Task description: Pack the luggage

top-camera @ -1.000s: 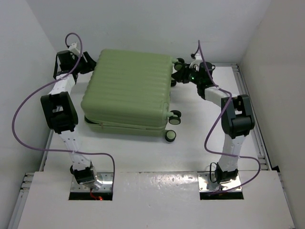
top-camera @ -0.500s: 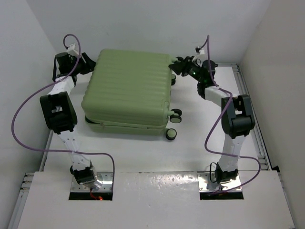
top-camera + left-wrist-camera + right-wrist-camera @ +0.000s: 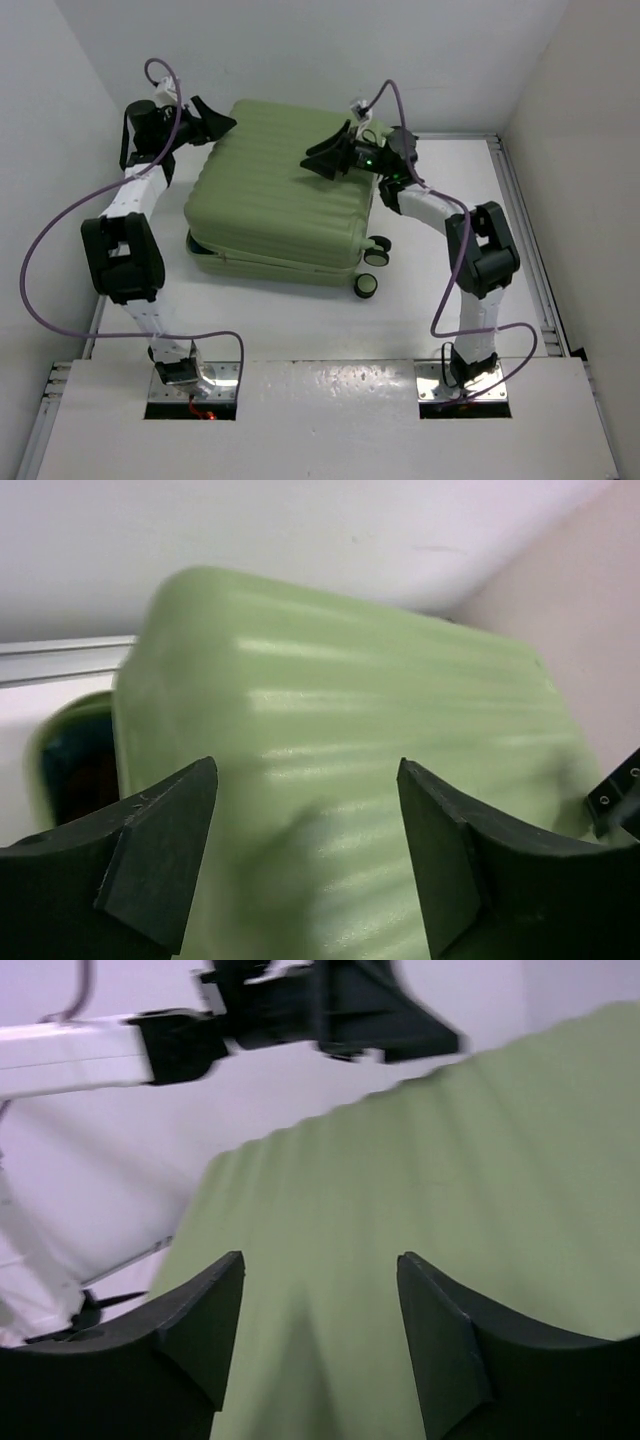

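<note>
We note the large light-green ribbed hard-shell suitcase flat on the white counter, left fingers and right fingers spread at its lid, and judge it stiff, slick, best pressed near edges.

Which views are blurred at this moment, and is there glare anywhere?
Top external: mostly sharp, faint glare on the near white panel. Left wrist: luggage smeared, left gripper crisp. Right wrist: luggage soft and smeared, right gripper fairly sharp.
</note>
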